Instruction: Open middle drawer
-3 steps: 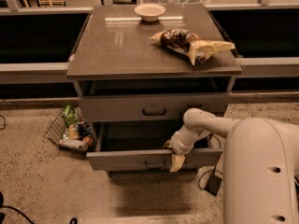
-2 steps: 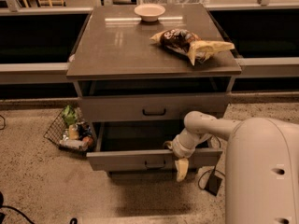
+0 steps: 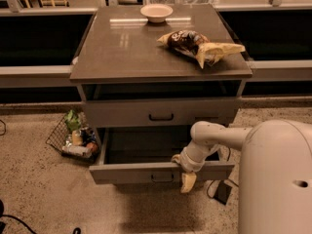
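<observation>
Since 1.0 s ago: hand [image 3: 186, 175] has moved outward with the front of the middle drawer [image 3: 146, 172]; its pale tip still hangs past the panel's lower edge, as before. Drawer has come further out.

Middle drawer: pulled well out from the table [image 3: 126, 57], lower centre of frame, dark interior exposed. Its handle [image 3: 162, 178] sits at panel centre, just left of the hand.

Hand: against the front panel, right of centre, reaching over the top edge. It is open, not clenched; cannot tell whether it is closing.

Arm [image 3: 214, 135]: comes in from the white robot body [image 3: 275, 179] at lower right, bends down to the drawer.

Top drawer [image 3: 161, 113]: closed, directly above the open one.

Table top: bowl [image 3: 156, 12] at the far edge, upper centre; chip bag [image 3: 200, 47] to the right, near the right edge.

Floor, left of the table: wire basket [image 3: 73, 136] with mixed items.
</observation>
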Tool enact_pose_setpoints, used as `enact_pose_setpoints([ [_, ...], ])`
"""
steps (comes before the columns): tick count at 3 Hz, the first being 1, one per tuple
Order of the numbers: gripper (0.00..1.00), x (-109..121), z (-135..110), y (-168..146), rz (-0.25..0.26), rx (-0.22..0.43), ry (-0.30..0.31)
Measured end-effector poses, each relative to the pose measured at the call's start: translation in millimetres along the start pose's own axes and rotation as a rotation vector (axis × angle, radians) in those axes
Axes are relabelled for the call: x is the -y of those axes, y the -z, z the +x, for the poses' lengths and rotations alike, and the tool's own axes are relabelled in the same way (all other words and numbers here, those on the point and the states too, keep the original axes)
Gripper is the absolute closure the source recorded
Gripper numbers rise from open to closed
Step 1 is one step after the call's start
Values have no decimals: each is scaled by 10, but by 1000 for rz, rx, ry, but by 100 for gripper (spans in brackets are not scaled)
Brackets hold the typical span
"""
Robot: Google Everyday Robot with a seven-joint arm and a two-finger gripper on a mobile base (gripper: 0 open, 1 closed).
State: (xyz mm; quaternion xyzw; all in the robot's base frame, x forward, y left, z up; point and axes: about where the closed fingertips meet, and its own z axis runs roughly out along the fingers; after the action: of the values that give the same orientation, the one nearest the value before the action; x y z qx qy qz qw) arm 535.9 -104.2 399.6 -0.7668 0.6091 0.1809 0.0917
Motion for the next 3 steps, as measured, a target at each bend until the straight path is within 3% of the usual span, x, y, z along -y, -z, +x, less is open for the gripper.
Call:
enact_pose_setpoints([
  [3,95,-13,-35,11,1,-5,-2],
])
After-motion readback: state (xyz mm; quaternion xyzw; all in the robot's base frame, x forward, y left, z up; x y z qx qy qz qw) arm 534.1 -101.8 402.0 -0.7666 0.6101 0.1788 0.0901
